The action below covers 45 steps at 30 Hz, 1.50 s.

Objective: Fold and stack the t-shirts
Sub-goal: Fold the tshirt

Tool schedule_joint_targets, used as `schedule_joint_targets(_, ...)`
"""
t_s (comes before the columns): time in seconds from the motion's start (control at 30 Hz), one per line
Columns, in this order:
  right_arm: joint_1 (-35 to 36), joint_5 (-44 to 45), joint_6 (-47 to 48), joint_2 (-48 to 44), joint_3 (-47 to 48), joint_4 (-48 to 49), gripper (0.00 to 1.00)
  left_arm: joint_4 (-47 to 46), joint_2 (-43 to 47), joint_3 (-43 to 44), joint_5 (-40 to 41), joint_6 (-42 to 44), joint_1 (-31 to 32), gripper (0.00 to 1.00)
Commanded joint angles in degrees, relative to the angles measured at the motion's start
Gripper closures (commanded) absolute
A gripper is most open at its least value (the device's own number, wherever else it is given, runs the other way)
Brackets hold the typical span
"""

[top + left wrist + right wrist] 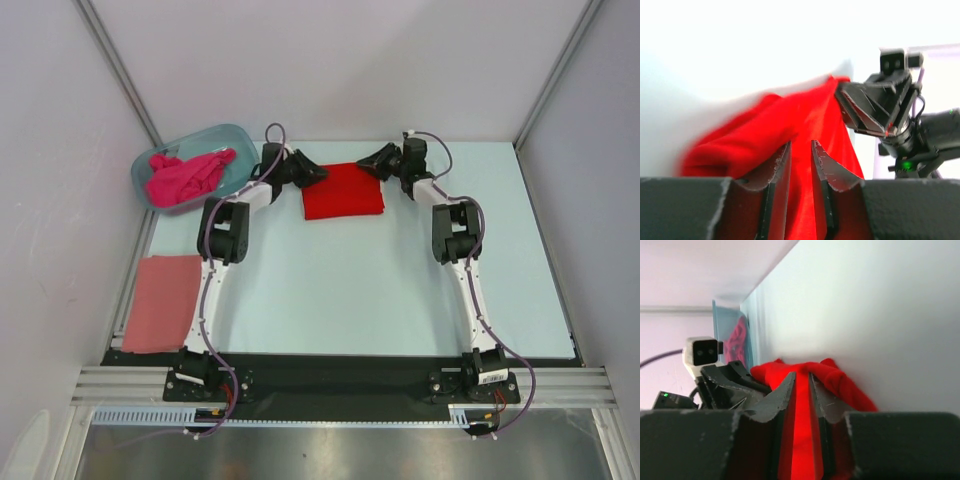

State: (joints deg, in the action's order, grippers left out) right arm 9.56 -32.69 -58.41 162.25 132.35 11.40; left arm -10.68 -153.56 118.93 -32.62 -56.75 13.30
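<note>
Red shirt [343,192] lies midway along the far edge of the bench [400,300]; left gripper [305,172] & right gripper [378,160] each pinch a far corner. I'd lift both evenly, cloth taut, w/o dragging.

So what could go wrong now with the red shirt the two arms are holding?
The left end effector and right end effector each pinch only a far corner of the red t-shirt; one corner might slip out and the fold would go crooked. The salmon-pink t-shirt lies close beside the left arm, so a swing back could nudge it out of shape.
</note>
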Motion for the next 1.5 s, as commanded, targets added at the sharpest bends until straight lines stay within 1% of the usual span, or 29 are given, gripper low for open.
schedule_joint_targets(0.0,-2.2,5.8,-2.1,2.9,2.1,-1.5,0.79,1.5,-2.4,2.6,4.8,-2.6,-3.2,0.71)
schedule_joint_targets(0.13,-2.7,8.2,-3.4,4.5,5.3,-1.2,0.79,1.4,-2.4,4.0,6.6,-2.9,-3.7,0.68)
schedule_joint_targets(0.3,-3.4,7.8,-5.1,6.0,9.1,-1.8,0.79,3.9,-2.5,9.6,5.7,-2.1,-3.5,0.68)
schedule_joint_targets(0.37,-3.6,7.3,-3.6,3.6,8.8,-3.5,0.8,5.4,0.4,9.6,5.6,-0.5,-3.4,0.67)
schedule_joint_targets(0.4,-3.7,7.1,-2.9,2.6,8.7,-4.4,0.8,7.5,1.7,9.4,5.9,1.7,-3.2,0.66)
schedule_joint_targets(0.43,-3.8,7.1,-2.2,0.1,8.5,-6.5,0.8,8.6,3.2,9.1,6.0,2.9,-3.0,0.65)
schedule_joint_targets(0.53,-3.8,6.8,0.8,-5.0,7.9,-10.6,0.78,13.0,8.7,7.5,6.3,7.3,-2.2,0.64)
schedule_joint_targets(0.57,-3.8,6.2,2.9,-6.3,7.7,-11.0,0.75,13.3,11.2,6.0,5.8,7.8,-2.0,0.64)
schedule_joint_targets(0.63,-3.9,5.3,4.9,-8.5,7.0,-16.1,0.73,14.0,13.4,4.3,4.3,9.2,-0.9,0.64)
schedule_joint_targets(0.73,-3.9,2.7,9.4,-13.5,3.9,-19.5,0.7,16.0,17.1,1.4,3.3,11.7,0.8,0.65)
schedule_joint_targets(0.8,-3.9,1.7,11.6,-17.0,1.9,-21.7,0.67,15.6,19.5,-2.4,2.5,12.2,1.9,0.66)
schedule_joint_targets(0.83,-3.9,1.1,12.8,-17.9,-0.3,-22.9,0.67,15.0,20.2,-4.0,2.0,12.1,2.3,0.67)
schedule_joint_targets(0.87,-3.7,-1.1,13.1,-19.0,-1.6,-22.8,0.67,14.5,20.9,-7.2,1.1,12.0,2.6,0.68)
schedule_joint_targets(0.93,-3.3,-3.7,14.0,-21.4,-5.6,-22.5,0.67,12.0,22.6,-10.6,-0.2,10.8,3.1,0.71)
schedule_joint_targets(0.97,-2.8,-6.0,14.6,-22.2,-6.6,-22.6,0.68,11.0,23.1,-14.6,-1.7,9.9,3.2,0.73)
schedule_joint_targets(1.0,-1.8,-7.2,15.3,-22.8,-7.8,-22.5,0.71,7.0,23.5,-16.4,-2.3,8.4,3.2,0.74)
schedule_joint_targets(1.03,-1.2,-8.2,16.6,-23.7,-8.8,-22.2,0.73,6.0,23.9,-18.0,-2.6,8.1,3.2,0.76)
schedule_joint_targets(1.07,-0.7,-9.3,16.7,-24.0,-10.8,-22.2,0.78,5.4,23.8,-20.1,-2.8,8.1,3.1,0.77)
schedule_joint_targets(1.1,0.1,-10.1,16.2,-24.0,-12.0,-21.8,0.81,5.6,23.7,-20.8,-3.0,8.7,3.2,0.77)
schedule_joint_targets(1.17,0.7,-13.2,13.3,-24.1,-15.7,-16.6,0.88,5.8,22.6,-22.6,-3.0,9.4,3.0,0.79)
schedule_joint_targets(1.2,0.9,-14.1,12.4,-23.8,-19.4,-14.3,0.92,6.0,22.2,-23.2,-2.6,10.2,2.9,0.8)
schedule_joint_targets(1.23,1.3,-14.9,11.7,-23.4,-21.2,-9.9,0.94,6.0,21.9,-24.0,-2.4,10.3,2.6,0.81)
schedule_joint_targets(1.3,1.3,-17.5,10.2,-21.4,-25.5,-7.0,1.0,5.7,20.6,-26.4,-1.7,10.6,1.9,0.81)
schedule_joint_targets(1.33,1.1,-18.0,9.9,-20.8,-26.9,-4.8,1.0,5.4,20.1,-27.0,-1.5,10.6,1.6,0.82)
schedule_joint_targets(1.47,-0.4,-16.9,10.8,-19.2,-33.5,-2.3,1.0,7.9,18.1,-28.5,-1.0,12.3,1.1,0.84)
